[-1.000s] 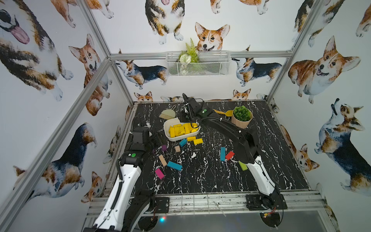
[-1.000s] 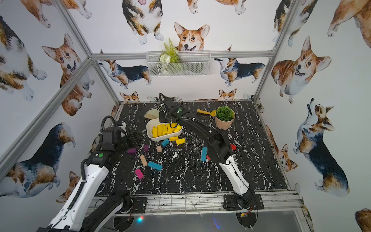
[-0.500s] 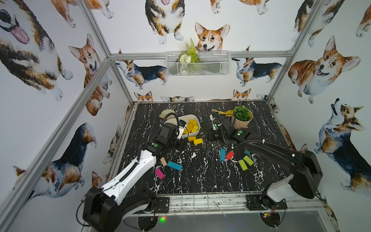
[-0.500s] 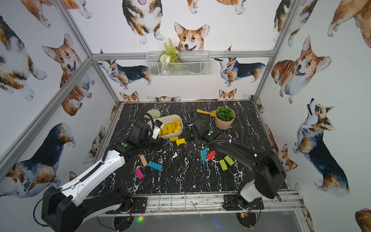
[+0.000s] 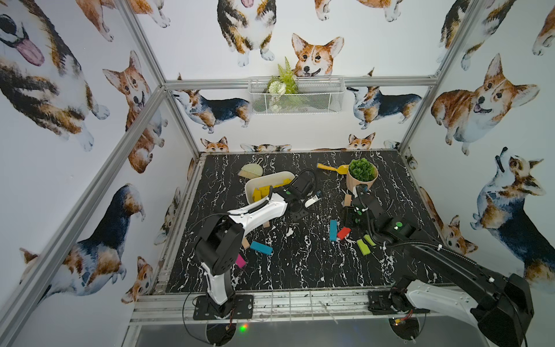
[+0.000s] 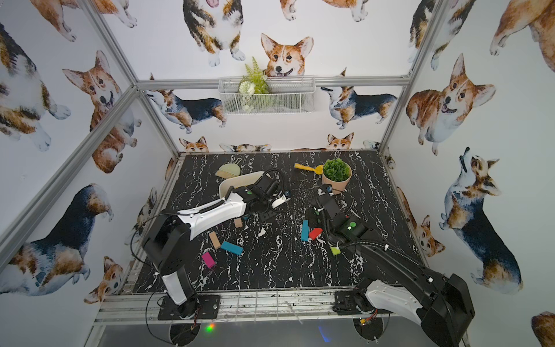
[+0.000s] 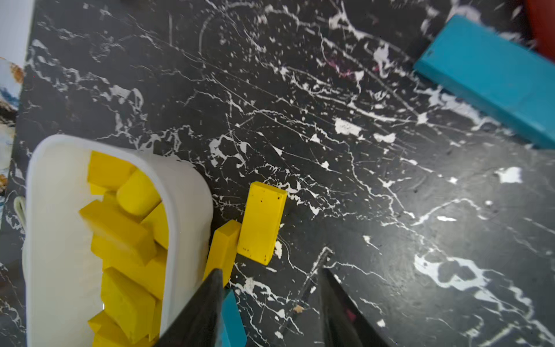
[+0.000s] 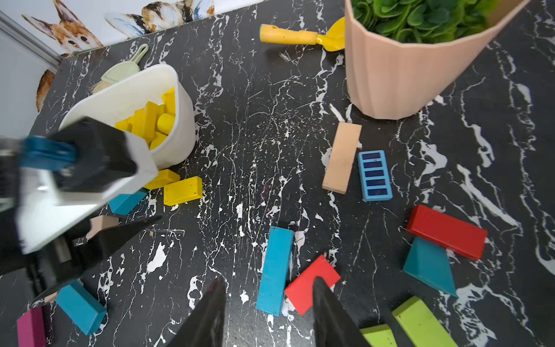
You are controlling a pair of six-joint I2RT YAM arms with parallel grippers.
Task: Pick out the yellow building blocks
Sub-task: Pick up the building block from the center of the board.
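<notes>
Yellow blocks (image 7: 261, 223): two loose beside tub (image 7: 186, 210), just ahead of left gripper (image 7: 271, 272), lengthwise along reach. Gapes partway, empty; right gripper (image 8: 269, 279) likewise, farther.

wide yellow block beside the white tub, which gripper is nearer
Left. The left gripper sits just short of the wide yellow block; the right gripper is well away, by the teal bar and red block.

- left arm (image 5: 258, 210): white shell links, black joint housings, green dot at the wrist, looping black cable
- right arm (image 5: 450, 264): black forearm, white lower link, corrugated black hose, white cable ties, green dots
- base plates (image 5: 222, 306): flat, black; red and yellow wires under the right one
- fingers (image 7: 198, 312): black tapered wedges on both arms
</notes>
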